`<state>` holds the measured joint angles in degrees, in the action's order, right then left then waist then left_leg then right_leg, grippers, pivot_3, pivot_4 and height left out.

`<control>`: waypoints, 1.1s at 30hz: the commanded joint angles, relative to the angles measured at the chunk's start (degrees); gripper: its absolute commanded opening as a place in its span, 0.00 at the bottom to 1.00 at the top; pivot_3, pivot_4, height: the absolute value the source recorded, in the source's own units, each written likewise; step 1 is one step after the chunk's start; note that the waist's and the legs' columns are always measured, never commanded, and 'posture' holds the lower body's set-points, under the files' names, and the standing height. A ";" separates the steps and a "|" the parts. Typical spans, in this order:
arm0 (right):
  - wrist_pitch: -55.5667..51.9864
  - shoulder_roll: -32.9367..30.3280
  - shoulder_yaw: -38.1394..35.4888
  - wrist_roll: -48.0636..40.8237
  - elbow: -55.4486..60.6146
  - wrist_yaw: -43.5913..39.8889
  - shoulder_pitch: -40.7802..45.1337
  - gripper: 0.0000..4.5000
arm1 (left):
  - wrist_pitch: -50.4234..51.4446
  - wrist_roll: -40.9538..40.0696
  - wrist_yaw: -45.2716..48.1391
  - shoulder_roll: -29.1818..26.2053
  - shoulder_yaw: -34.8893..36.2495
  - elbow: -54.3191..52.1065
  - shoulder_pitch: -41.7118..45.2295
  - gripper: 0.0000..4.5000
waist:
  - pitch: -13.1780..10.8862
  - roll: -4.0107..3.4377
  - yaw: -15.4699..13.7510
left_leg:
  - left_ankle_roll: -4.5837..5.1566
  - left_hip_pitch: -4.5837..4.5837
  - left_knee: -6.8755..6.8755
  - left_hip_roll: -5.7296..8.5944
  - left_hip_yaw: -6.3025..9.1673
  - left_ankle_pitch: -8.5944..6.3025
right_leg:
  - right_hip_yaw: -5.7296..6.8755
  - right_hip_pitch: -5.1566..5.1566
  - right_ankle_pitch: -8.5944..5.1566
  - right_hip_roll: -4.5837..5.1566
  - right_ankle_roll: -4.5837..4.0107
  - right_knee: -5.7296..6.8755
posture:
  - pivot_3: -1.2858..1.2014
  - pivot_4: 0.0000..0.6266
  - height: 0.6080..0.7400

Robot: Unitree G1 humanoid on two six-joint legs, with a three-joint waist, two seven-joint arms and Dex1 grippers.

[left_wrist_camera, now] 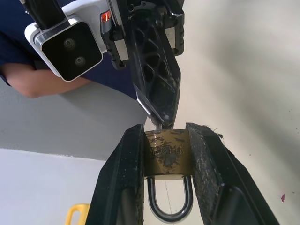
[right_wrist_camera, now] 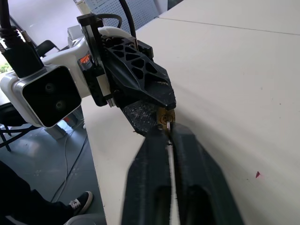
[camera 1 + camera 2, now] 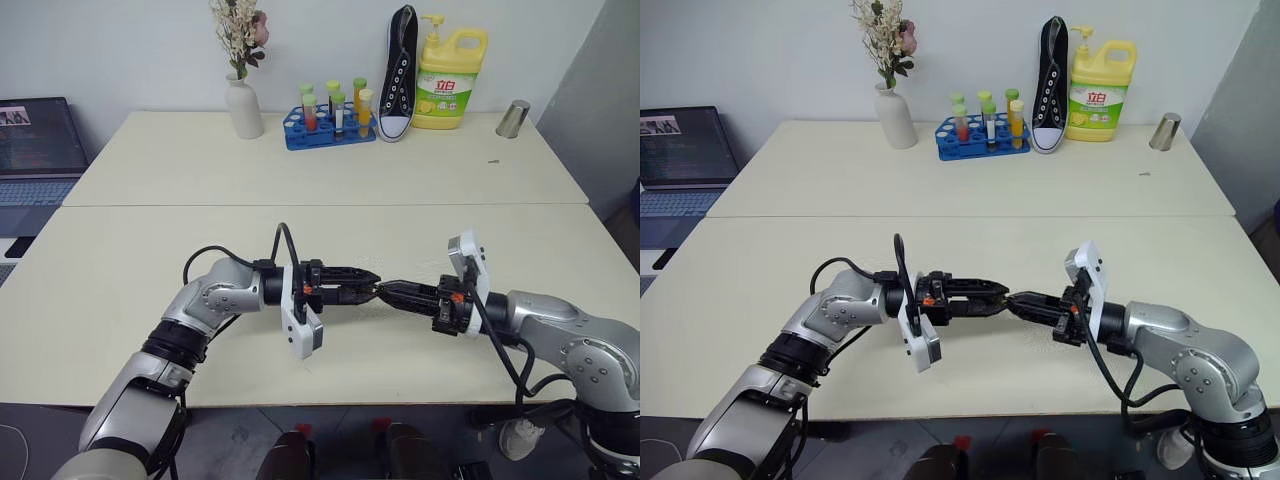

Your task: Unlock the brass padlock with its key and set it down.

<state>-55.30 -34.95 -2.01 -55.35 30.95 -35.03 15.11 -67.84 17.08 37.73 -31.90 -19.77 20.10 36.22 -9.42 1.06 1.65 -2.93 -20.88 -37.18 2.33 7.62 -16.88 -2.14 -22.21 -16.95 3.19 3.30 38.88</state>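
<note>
A: The left jaws (image 1: 166, 178) were clamped on the brass padlock (image 1: 167, 156), keyhole end turned out toward the right jaws (image 2: 169, 133), which were pressed together on the key (image 1: 155, 121). Why that way?

B: Probably so one arm steadied the body while the other turned. Both hung above the counter (image 3: 150, 250).

A: Hidden?

B: The key was mostly buried between the right jaws; whether the shackle had released, I couldn't tell.

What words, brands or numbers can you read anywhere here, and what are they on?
"立白": red label on the yellow detergent bottle; its smaller print is too small to read.
Brass padlock: stamped lettering, too worn to read.
Laptop: screen text too small to read.
</note>
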 commanded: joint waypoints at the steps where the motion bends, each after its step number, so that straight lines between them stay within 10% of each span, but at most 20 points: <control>1: -0.05 0.06 -0.57 -1.97 0.46 -1.12 1.17 0.00 | 0.15 -0.37 -1.37 -0.66 0.04 -2.17 -0.18 0.22 | 0.00 0.00 0.00 | 0.00 0.00 0.00 0.00 0.00 0.00 | 0.00 0.00 0.00 0.00 0.00 0.00 | 0.52 0.24 1.00; 33: -21.42 -1.50 -2.23 -39.58 -19.89 21.46 13.75 0.00 | -3.94 10.89 -11.11 -1.37 1.46 -3.05 -0.61 0.22 | 0.00 -0.01 0.07 | 0.02 -0.03 0.01 -0.03 -0.03 -0.01 | -0.04 -0.03 0.00 0.02 -0.01 0.04 | 0.52 0.24 1.00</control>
<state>-77.83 -36.24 -4.17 -92.95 8.84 -13.50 27.93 -71.03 27.77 27.58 -32.68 -18.12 18.62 35.62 -9.41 1.05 1.71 -2.91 -20.92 -37.17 2.30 7.59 -16.89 -2.18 -22.25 -16.95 3.21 3.30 38.92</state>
